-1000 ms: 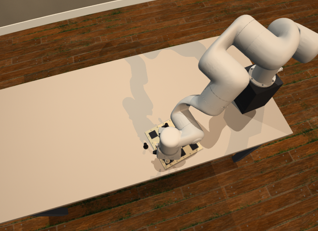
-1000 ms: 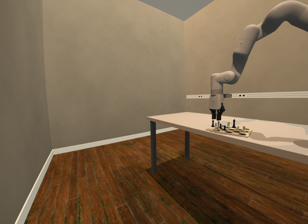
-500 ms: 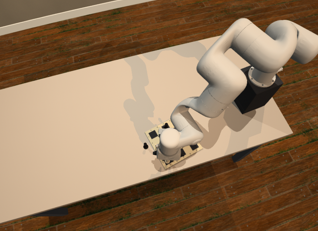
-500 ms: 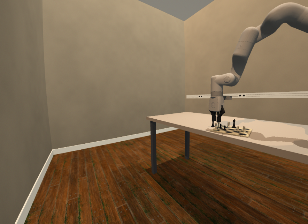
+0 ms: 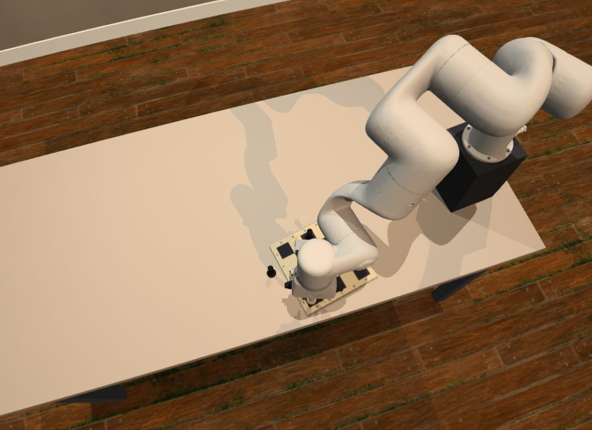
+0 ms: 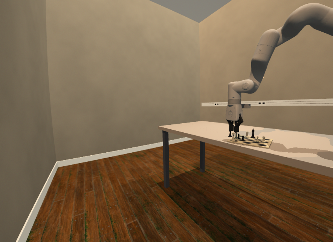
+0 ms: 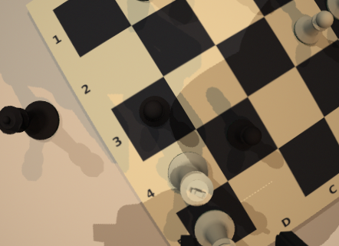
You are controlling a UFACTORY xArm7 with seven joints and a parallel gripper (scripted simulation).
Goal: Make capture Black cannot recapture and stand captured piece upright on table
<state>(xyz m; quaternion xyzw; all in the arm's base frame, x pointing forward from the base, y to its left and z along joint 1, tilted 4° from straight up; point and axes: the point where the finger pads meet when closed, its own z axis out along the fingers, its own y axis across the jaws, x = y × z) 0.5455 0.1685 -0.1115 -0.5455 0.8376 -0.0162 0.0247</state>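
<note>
The small chessboard (image 5: 276, 248) (image 6: 266, 145) (image 7: 97, 70) lies near the table's front edge. A black piece taller than a pawn (image 5: 270, 271) (image 6: 230, 133) (image 7: 30, 119) stands upright on the table beside the board's rank-2 edge. In the wrist view a black pawn (image 7: 154, 111) stands on E3 and another black piece (image 7: 246, 136) on D4. A white piece (image 7: 192, 182) stands on E4 and another white piece (image 7: 214, 228) on E5. My gripper (image 6: 233, 129) (image 7: 235, 241) is open and empty, low over the E5/D5 corner. The E5 piece stands between its fingertips, nearer the left one.
A white pawn (image 7: 311, 27) and more white pieces stand toward the board's far side. A tall black piece (image 6: 252, 133) (image 5: 309, 233) stands at the back of the board. The arm's black base (image 5: 478, 176) sits at the table's right end.
</note>
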